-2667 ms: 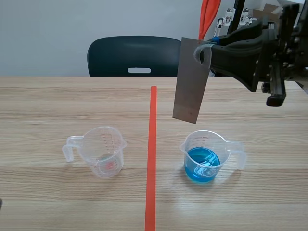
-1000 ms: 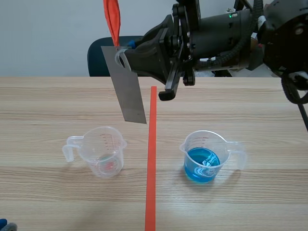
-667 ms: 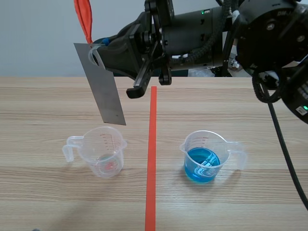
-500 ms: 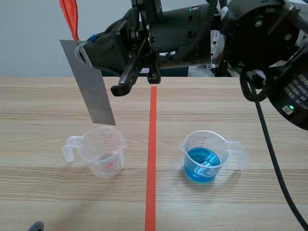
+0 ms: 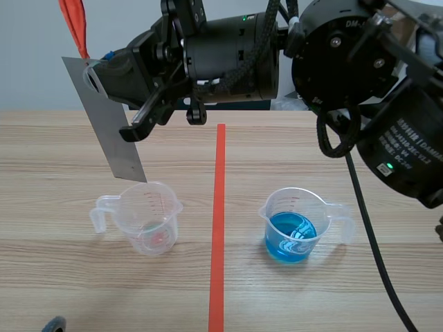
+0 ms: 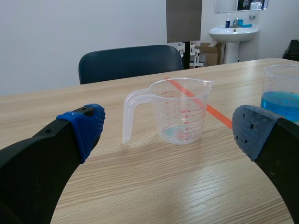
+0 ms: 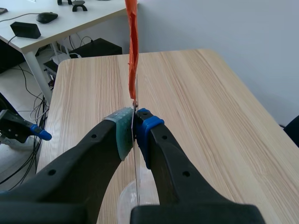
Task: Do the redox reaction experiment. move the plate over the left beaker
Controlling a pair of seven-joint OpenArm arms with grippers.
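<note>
Bright, even indoor light fills all three views, with no single strong lamp apparent. In the scene view the pale wooden table (image 5: 69,145) is evenly lit, and the clear beaker (image 5: 149,218) and the beaker of blue liquid (image 5: 294,225) cast only faint, soft-edged shadows. White glints sit on the blue liquid, and a weak bluish glow spreads on the wood beside it. The grey plate (image 5: 107,124) looks matte, without glare. The black right arm (image 5: 235,48) shows dull highlights along its casing. In the left wrist view the white wall (image 6: 70,28) is very bright, and the left gripper (image 6: 168,130) reads as dark shapes with textured pads against the table.
</note>
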